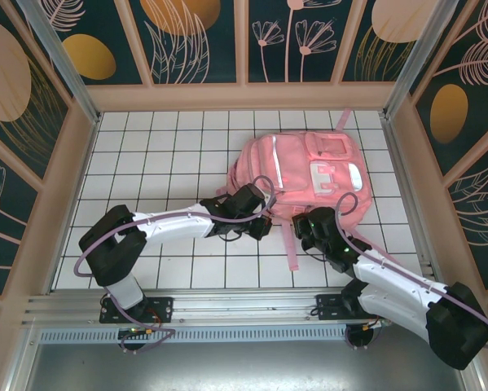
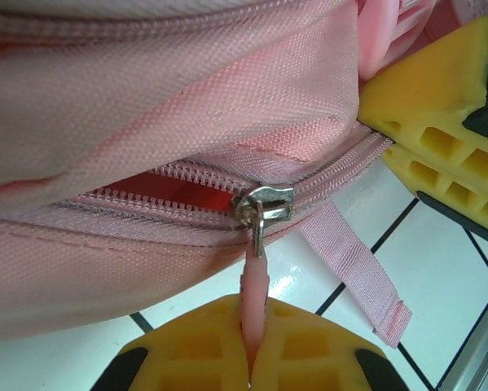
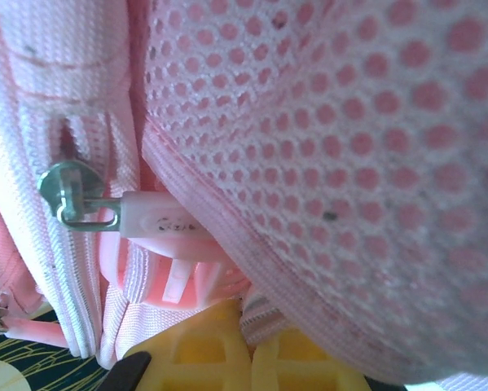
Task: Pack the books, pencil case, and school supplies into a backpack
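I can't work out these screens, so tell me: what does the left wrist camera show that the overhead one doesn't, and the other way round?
Left wrist camera, close up: the metal zip slider, its pink pull tab pinched in the shut left pincer, and a red gap where the zip stands open.

Overhead camera: the whole backpack lying on the white tiled table, the left arm, the right arm, and the right pincer at the bag's near edge.

Both: pink backpack fabric with the left pincer against it.
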{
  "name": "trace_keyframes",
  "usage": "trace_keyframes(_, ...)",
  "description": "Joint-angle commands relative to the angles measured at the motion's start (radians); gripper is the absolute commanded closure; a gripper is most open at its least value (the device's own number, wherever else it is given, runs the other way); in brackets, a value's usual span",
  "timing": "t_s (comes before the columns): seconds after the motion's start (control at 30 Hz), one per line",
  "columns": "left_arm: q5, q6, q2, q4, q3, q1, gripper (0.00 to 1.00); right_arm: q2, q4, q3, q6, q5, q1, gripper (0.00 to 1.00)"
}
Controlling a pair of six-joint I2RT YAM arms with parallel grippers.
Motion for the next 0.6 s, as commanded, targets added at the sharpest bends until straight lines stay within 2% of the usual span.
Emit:
trace_keyframes(0.0,-0.057,0.015,-0.051,-0.048,-0.015,0.008,1.00,-0.018,-0.050,0.028,-0.056,0.106,-0.026,1.00)
trace_keyframes(0.57,-0.101,0.010,-0.078,-0.067,-0.044,0.039,1.00,-0.036,-0.203,0.065,-0.208,0.106,-0.069,1.00)
